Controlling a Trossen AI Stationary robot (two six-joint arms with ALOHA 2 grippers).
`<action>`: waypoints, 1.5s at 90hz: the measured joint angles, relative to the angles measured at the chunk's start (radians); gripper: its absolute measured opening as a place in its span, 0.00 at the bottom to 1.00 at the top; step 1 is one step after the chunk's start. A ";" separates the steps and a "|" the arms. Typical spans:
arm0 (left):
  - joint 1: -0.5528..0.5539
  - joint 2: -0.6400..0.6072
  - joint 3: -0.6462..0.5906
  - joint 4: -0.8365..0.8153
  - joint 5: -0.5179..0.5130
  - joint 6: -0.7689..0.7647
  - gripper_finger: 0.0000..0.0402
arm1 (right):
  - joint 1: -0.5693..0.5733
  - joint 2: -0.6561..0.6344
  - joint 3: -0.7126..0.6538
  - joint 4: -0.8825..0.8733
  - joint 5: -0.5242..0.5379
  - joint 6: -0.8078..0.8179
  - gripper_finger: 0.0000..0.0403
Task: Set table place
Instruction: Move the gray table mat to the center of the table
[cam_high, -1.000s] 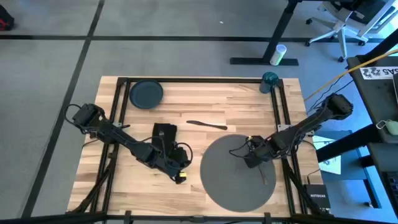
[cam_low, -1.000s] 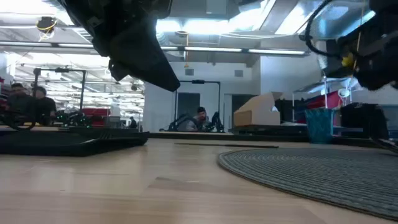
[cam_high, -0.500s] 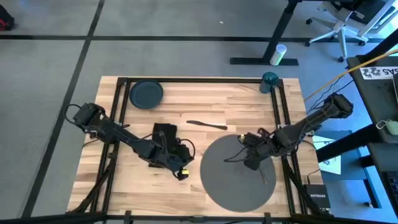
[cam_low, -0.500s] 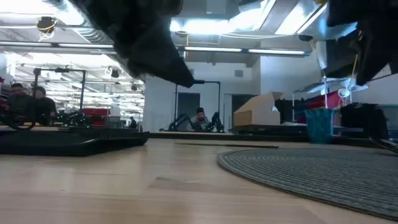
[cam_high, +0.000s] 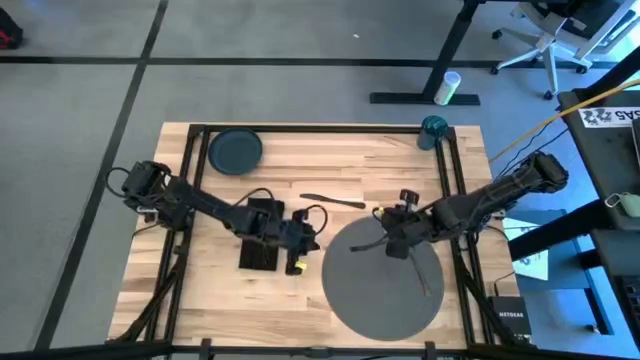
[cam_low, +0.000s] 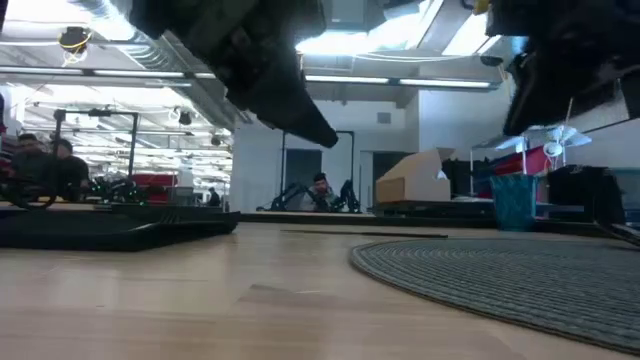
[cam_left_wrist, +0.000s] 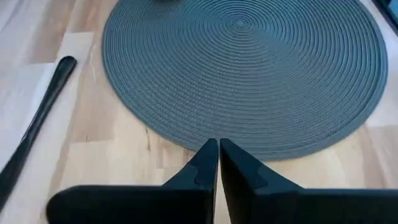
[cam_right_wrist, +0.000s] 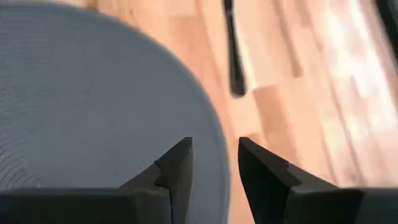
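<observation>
Placemat (cam_high: 383, 276), large, round and grey, lies on the right half of the bench (cam_high: 330, 170), and both pincers are near its rim. We see the left pincer (cam_high: 308, 238) just beside the placemat's left edge, above bare wood; in the left wrist view its two dark fingers (cam_left_wrist: 205, 163) are pressed together with nothing between them, and they point toward the woven mat (cam_left_wrist: 242, 68). Behind this pincer, under the left arm, the black napkin (cam_high: 262, 240) lies flat on the wood. The right pincer (cam_high: 385, 228) is over the upper left part of the placemat. In the right wrist view its fingers (cam_right_wrist: 177, 165) stand apart with a clear gap, and they grasp nothing; the mat's edge (cam_right_wrist: 93, 99) is below them.

Between the two pincers and a little farther toward the back, a dark utensil (cam_high: 333, 201) lies on the wood, apart from the mat; we cannot tell if it is the knife or another piece. The same utensil shows in the left wrist view (cam_left_wrist: 37, 118) and, blurred, in the right wrist view (cam_right_wrist: 234, 53).

At the back left corner of the bench rests the dark blue-grey plate (cam_high: 235, 151). At the back right corner stands the small teal cup (cam_high: 433, 129), well apart from the placemat. In the low view the cup (cam_low: 513, 200) rises behind the mat (cam_low: 500, 270).
</observation>
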 joint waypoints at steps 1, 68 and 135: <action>0.000 0.000 0.000 0.000 0.000 0.000 0.00 | -0.003 0.000 0.000 0.003 0.004 -0.004 0.28; -0.032 0.158 0.032 0.172 0.090 0.134 0.00 | -0.106 0.057 0.000 0.201 0.113 -0.313 0.28; 0.136 0.282 0.032 0.221 0.099 0.189 0.00 | -0.275 0.087 0.000 0.215 0.031 -0.393 0.28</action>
